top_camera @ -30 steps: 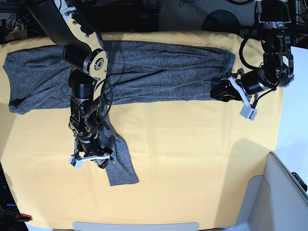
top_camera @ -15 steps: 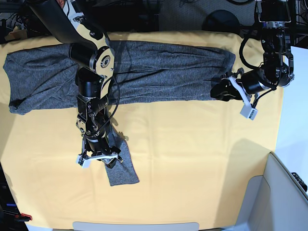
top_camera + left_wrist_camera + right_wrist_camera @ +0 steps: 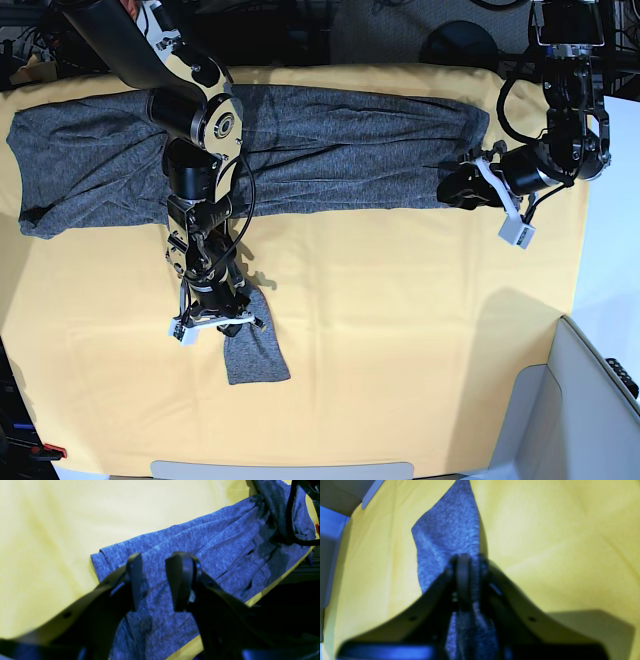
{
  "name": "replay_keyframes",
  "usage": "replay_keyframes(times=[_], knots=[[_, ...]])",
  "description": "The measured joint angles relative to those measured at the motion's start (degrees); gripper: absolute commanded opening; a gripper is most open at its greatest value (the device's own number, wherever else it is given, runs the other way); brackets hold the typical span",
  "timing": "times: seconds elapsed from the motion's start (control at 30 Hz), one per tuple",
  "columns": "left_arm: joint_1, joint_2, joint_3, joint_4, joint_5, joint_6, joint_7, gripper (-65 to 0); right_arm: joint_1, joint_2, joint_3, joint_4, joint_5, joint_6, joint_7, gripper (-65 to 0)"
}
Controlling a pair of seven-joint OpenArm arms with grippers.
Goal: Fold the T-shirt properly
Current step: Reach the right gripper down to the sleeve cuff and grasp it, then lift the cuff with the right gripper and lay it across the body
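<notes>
The dark grey T-shirt point(image 3: 340, 150) lies spread in a long band across the far side of the yellow cloth point(image 3: 400, 320). One sleeve point(image 3: 255, 360) trails toward the near edge. My right gripper point(image 3: 216, 322) sits on that sleeve. In the right wrist view the right gripper point(image 3: 465, 562) is shut, with sleeve fabric point(image 3: 447, 530) pinched between its fingers. At the shirt's right end is my left gripper point(image 3: 452, 188). In the left wrist view the left gripper point(image 3: 156, 580) stands open well above the T-shirt point(image 3: 225, 542), near its corner, its jaws apart.
A grey-white bin point(image 3: 590, 400) stands at the near right corner. A pale strip point(image 3: 280, 468) runs along the table's front edge. A black cable point(image 3: 290, 517) loops over the shirt in the left wrist view. Dark equipment lies behind the table.
My right arm has shifted to the right over the sleeve and its gripper has closed on the fabric. The left arm has not moved.
</notes>
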Motion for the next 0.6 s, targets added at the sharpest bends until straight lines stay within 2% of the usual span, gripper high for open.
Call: replay_keyframes(times=[0.13, 0.23, 0.33, 0.43, 0.47, 0.53, 0.6], knots=[[0.0, 0.0, -0.1, 0.0, 0.0, 0.0, -0.4, -45.7, -2.1, 0.5, -11.5, 3.0, -0.4, -1.0, -1.0, -65.0], [-0.3, 0.0, -0.4, 0.3, 0.0, 0.0, -0.7, -48.9, -8.5, -0.3, -22.5, 12.9, -0.7, -0.4, -2.7, -65.0], [-0.1, 0.3, -3.1, 2.3, 0.1, 0.0, -0.4, -49.6, -16.4, 0.0, -32.5, 24.8, -0.6, -0.1, -3.8, -65.0], [-0.1, 0.0, -7.3, 5.1, -0.3, 0.0, -0.9, -49.7, -23.5, 2.4, -40.7, 37.4, -0.3, 0.5, -3.7, -65.0], [-0.2, -0.1, -8.5, 5.6, -0.2, 0.0, -0.8, -49.7, -25.6, 3.5, -43.2, 41.5, -0.8, -0.3, -3.7, -65.0], [-0.3, -0.2, -11.0, 6.1, 0.0, 0.3, -0.3, -49.7, -29.7, 5.5, -46.5, 49.3, -2.4, 0.0, -3.5, -65.0], [0.0, -0.1, -12.4, 6.3, 0.0, 0.0, 0.0, -49.7, -34.8, 7.2, -49.4, 57.5, -5.7, -2.2, -3.4, -65.0]])
